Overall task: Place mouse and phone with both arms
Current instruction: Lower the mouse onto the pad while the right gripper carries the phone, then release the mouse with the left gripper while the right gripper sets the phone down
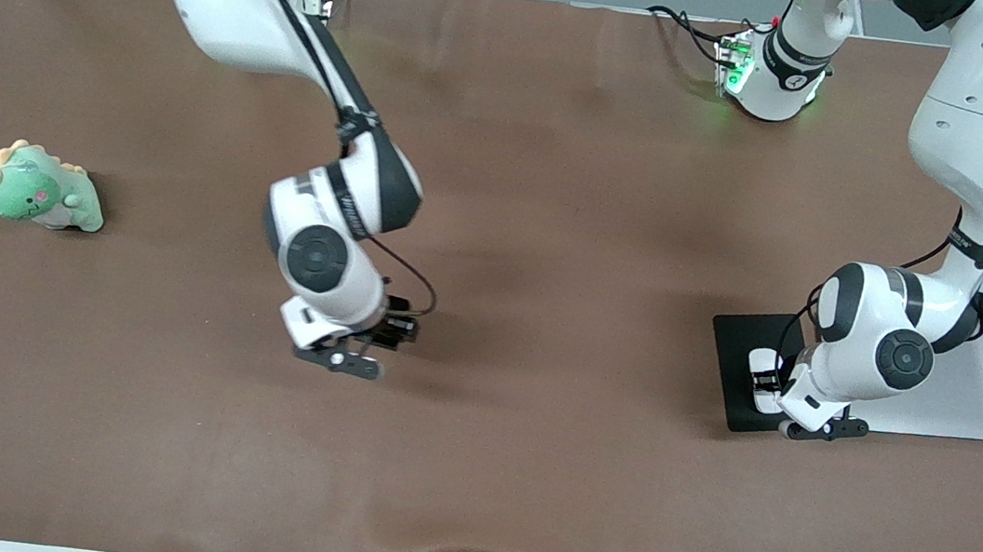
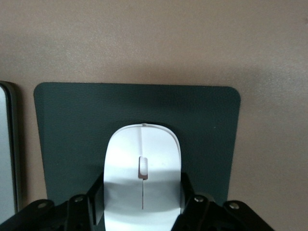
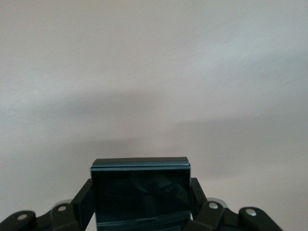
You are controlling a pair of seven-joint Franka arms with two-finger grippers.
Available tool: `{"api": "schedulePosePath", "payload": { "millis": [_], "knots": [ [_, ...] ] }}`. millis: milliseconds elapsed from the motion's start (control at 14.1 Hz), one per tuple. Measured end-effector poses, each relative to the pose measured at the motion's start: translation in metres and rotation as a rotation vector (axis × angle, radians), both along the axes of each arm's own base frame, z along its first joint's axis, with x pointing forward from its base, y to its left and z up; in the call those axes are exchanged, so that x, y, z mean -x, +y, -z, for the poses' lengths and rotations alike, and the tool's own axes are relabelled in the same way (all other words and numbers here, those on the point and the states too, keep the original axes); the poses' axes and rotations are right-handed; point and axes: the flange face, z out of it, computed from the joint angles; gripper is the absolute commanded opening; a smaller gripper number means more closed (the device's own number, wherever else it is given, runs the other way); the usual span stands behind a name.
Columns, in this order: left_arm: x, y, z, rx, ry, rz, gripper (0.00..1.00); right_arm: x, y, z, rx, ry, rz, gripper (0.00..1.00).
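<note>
left tool (image 2: pixel 142 211): clenched on the mouse (image 2: pixel 143 168), fingers (image 2: pixel 96 199) pressing both its sides; low over the dark mat (image 2: pixel 72 125), at the left arm's end of the table (image 1: pixel 559 181)
mouse: white, grey line down the middle, sticking out ahead of the left tool, over the mat; touching it or just above, cannot tell
dark mat: flat under the left tool, rounded corners, beside a pale grey slab (image 1: pixel 955 399) that lies partly under the left arm (image 1: pixel 977 139)
right tool (image 3: pixel 140 211): clenched on the phone (image 3: pixel 140 192), fingers (image 3: pixel 83 202) on its two edges; over bare table near the middle
phone: black glossy slab, held flat between the right tool's fingers, front edge pointing away from the tool; mostly hidden under the right tool in the front view
right arm (image 1: pixel 296 36): reaching in from its base toward the table's middle
toy dinosaur (image 1: pixel 41 188): green, on the table at the right arm's end, well apart from the right tool
</note>
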Motion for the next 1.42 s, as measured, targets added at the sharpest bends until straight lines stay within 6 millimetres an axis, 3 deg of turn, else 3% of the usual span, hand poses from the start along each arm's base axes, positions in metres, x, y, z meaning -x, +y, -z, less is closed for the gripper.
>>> {"api": "schedulePosePath", "payload": {
  "millis": [142,356,569,711,925,996,1067,1209,1423],
  "knots": [
    [0.000,0.000,0.001,0.000,0.002,0.000,0.59,0.006,-0.061,-0.008,0.007,0.036,-0.054,0.00],
    [0.001,0.000,0.003,0.000,0.004,0.001,0.59,0.030,-0.157,-0.010,0.008,0.099,-0.074,0.00],
    [0.001,0.000,0.003,0.001,0.003,0.014,0.59,0.056,-0.236,-0.009,-0.008,0.139,-0.090,0.00],
    [0.001,0.000,0.003,0.001,0.003,0.017,0.59,0.067,-0.284,0.002,-0.024,0.163,-0.098,0.00],
    [0.001,0.000,0.003,0.001,0.003,0.018,0.65,0.083,-0.342,0.024,-0.048,0.188,-0.110,0.00],
    [0.001,0.001,0.003,0.001,0.003,0.018,0.79,0.087,-0.361,0.029,-0.056,0.179,-0.120,0.00],
    [0.001,0.002,0.003,0.001,0.003,0.017,1.00,0.090,-0.381,0.032,-0.062,0.168,-0.122,0.00],
    [0.001,0.005,0.003,0.001,0.004,0.015,1.00,0.094,-0.409,0.039,-0.066,0.150,-0.110,0.00],
    [-0.001,0.005,0.001,0.002,-0.001,0.016,1.00,0.096,-0.427,0.061,-0.055,0.133,-0.105,0.00]
  ]
}}
